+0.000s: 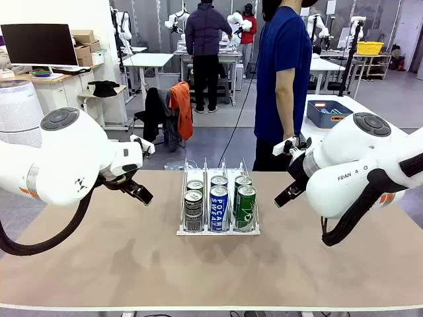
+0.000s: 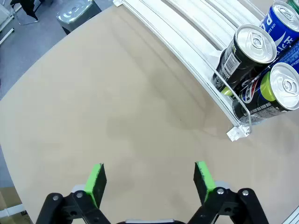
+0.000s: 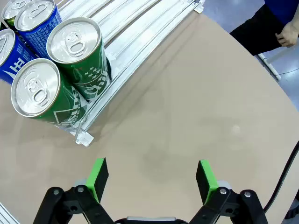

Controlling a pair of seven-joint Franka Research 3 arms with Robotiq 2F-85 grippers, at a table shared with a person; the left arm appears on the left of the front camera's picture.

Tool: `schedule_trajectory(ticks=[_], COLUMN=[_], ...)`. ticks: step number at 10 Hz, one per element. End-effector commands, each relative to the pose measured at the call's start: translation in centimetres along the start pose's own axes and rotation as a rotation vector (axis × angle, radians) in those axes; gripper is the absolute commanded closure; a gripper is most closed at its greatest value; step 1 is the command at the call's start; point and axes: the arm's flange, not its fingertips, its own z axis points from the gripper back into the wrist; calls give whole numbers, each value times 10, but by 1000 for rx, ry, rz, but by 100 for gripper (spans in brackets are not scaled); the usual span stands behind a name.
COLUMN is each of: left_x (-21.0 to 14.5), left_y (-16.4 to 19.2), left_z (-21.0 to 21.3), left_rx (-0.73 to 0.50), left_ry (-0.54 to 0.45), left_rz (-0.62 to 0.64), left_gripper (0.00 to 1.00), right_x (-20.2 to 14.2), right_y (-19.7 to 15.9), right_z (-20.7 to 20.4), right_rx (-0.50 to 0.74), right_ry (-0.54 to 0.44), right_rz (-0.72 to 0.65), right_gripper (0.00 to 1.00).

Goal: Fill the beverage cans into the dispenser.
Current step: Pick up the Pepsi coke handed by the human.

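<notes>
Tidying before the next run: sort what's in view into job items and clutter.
Job: clear three-lane plastic dispenser rack; two slim dark grey-black metal cans; two slim blue metal cans; two slim green metal cans, all standing in its lanes.
Lying about: blue-grey rectangular plastic tub; orange jacket on a chair; black flat monitor.

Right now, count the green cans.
2. The front green can stands at the near end of the rack's right lane; the second green can is directly behind it. None seem hidden.

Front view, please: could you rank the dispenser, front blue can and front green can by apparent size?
Largest: dispenser. Then the front blue can and front green can, which look alike, so unranked.
</notes>
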Motion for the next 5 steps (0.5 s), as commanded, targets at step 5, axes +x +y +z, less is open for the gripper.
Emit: schedule_trajectory(ticks=[5], left_x=[0], left_y=[0], left_z=[0], left_rx=[0], left_ry=[0], left_rz=[0], left_gripper=[0], right_x=[0], right_y=[0], right_z=[0], right_rx=[0], right_ry=[0], right_rz=[0], right_gripper=[0])
